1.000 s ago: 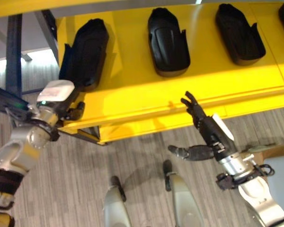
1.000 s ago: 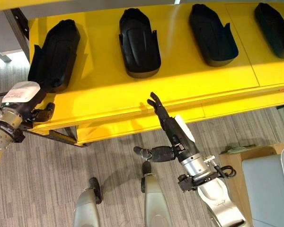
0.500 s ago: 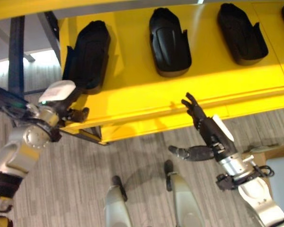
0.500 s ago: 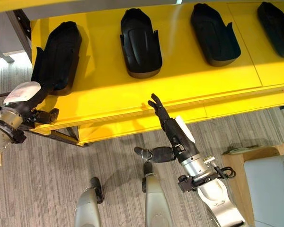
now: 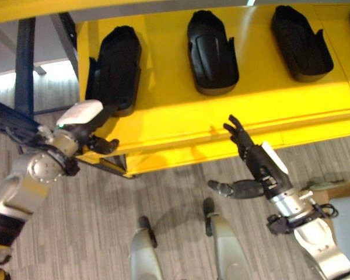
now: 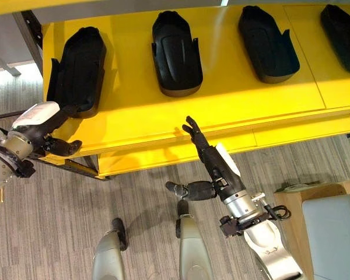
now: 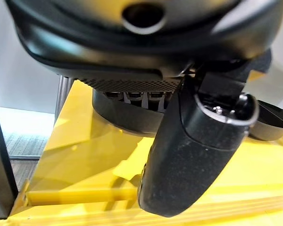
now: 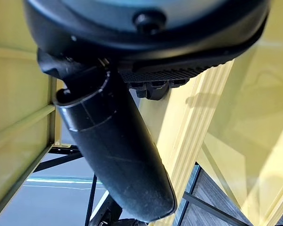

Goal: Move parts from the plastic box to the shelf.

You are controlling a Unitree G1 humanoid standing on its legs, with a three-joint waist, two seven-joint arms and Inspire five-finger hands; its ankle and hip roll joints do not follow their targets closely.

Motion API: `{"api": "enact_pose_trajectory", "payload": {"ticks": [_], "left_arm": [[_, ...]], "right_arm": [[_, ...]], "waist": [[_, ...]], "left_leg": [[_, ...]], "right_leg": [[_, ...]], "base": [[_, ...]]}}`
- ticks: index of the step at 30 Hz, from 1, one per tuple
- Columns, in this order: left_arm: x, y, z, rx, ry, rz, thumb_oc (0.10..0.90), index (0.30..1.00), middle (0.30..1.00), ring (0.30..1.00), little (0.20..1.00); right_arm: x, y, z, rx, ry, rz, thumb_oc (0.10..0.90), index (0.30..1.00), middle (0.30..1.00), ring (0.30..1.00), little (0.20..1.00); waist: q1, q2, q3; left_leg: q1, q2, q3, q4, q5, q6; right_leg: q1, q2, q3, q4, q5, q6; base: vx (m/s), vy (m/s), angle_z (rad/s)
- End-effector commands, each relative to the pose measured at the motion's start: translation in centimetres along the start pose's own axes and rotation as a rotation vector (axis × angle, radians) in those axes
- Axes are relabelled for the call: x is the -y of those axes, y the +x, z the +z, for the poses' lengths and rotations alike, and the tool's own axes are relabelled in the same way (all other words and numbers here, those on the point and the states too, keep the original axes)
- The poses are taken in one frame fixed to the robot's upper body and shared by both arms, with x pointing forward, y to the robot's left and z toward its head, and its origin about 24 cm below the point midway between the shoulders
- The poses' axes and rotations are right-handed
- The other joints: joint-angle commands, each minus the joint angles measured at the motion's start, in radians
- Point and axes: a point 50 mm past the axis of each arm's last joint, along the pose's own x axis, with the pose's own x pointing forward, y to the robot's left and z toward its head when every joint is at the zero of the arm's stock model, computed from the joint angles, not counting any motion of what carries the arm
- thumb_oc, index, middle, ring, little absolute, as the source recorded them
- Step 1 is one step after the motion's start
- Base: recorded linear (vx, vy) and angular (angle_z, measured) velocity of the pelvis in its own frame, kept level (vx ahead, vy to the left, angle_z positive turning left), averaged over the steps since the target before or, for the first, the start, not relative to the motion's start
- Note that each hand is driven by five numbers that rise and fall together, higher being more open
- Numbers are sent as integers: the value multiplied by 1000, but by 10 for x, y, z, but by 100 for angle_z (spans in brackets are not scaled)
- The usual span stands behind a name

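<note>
Black moulded parts lined up on the yellow shelf (image 6: 163, 116), well apart from one another: leftmost part (image 6: 76, 70) at the shelf's left end, second part (image 6: 176, 52) to its right, third part (image 6: 267, 44) further right, a fourth part (image 6: 342, 29) cut by the right edge. All lying flat, long axes running near to far.

Left robot hand (image 6: 49, 131) at the shelf's near left corner, just near of the leftmost part; fingers reaching up toward that part's near end, thumb (image 6: 67, 146) sticking out right along the shelf's front edge. From the left wrist view, fingers open at the part's near end; not gripping.

Right robot hand (image 6: 207, 154) in front of the shelf's near edge, about midway along, released: fingers straight and pointing up-left at the edge, thumb (image 6: 186, 189) spread out to the left, holding nothing.

Grey striped floor (image 6: 58, 221) beneath. Wooden block (image 6: 291, 201) and pale grey panel (image 6: 332, 233) at the near right.
</note>
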Motion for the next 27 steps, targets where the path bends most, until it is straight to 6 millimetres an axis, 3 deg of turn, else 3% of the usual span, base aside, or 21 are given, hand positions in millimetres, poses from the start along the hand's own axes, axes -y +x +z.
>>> {"api": "enact_pose_trajectory", "payload": {"ticks": [1, 21, 27], "left_arm": [[-34, -1, 33, 176, 84, 73, 900, 1000, 1000, 1000, 1000], [-38, 4, 52, 268, 51, 103, 900, 1000, 1000, 1000, 1000], [-50, 5, 60, 306, 29, 173, 900, 1000, 1000, 1000, 1000]], "right_arm": [[12, 4, 46, 265, 2, -42, 900, 1000, 1000, 1000, 1000], [13, 1, 45, 260, 8, -47, 900, 1000, 1000, 1000, 1000], [13, 0, 44, 253, 11, -45, 900, 1000, 1000, 1000, 1000]], "waist": [[-23, -7, -47], [-28, -6, -50], [-28, -6, -55]], "left_leg": [[24, -45, -2, -12, 27, 62], [31, -46, -2, -16, 26, 61], [34, -47, -2, -17, 25, 61]], "right_leg": [[42, 17, 21, 60, -37, -13], [46, 16, 23, 57, -35, -11], [51, 16, 23, 55, -36, -12]], "base": [[0, 0, 0], [0, 0, 0], [0, 0, 0]]}}
